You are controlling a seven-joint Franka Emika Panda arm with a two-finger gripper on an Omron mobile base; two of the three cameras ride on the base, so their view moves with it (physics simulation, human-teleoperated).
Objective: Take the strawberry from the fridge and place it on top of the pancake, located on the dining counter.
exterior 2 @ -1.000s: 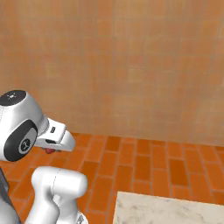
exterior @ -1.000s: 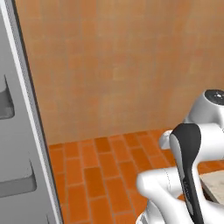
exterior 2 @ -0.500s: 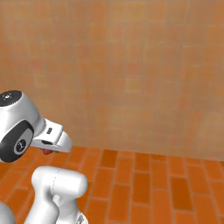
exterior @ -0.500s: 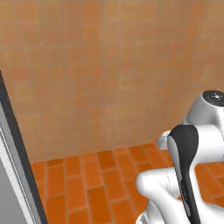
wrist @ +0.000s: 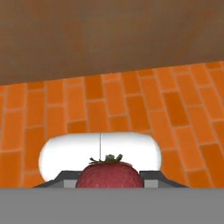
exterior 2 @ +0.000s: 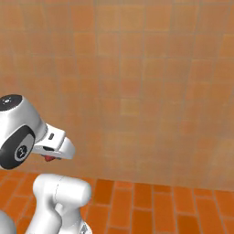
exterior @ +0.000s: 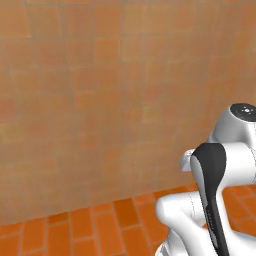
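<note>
In the right base view, the gripper [exterior 2: 49, 157] is seen at the left, held out from the white arm above the orange brick floor [exterior 2: 151, 208], with a bit of red from the strawberry [exterior 2: 48, 158] tucked beneath it. Behind it a tan tiled wall [exterior 2: 137, 91] is shown. In the hand view, the strawberry [wrist: 109, 175] is clamped between the dark fingertips [wrist: 65, 177], its green cap turned up, with the brick floor [wrist: 131, 105] spread beyond.

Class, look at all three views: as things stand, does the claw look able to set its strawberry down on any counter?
Probably not yet: the claw, shut on the strawberry, faces only a tiled wall and brick floor.
</note>
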